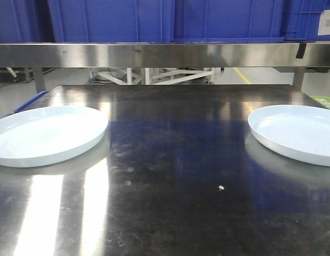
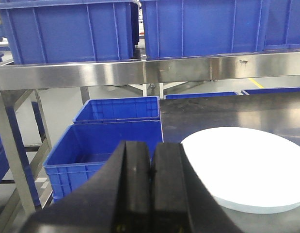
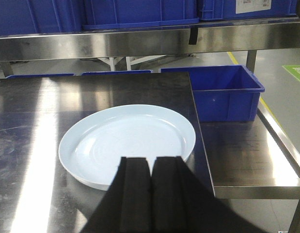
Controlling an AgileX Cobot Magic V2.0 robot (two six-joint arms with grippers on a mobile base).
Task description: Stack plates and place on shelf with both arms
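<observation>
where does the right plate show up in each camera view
Front view: the right plate sits at the right edge, cut off by the frame.
Left wrist view: not in it; the one seen there is the left plate.
Right wrist view: the right plate is in the centre, just beyond the shut right pincer.
Shared landmark: the steel shelf rail under the blue crates, across the top of every view.

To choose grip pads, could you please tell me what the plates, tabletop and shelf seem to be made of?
The left plate and right plate look like glazed ceramic, possibly melamine: glossy pale blue-white with soft highlights. The tabletop appears polished steel: dark, mirror-like, finely scratched. The shelf looks like brushed stainless steel, with a duller streaked sheen.
</observation>
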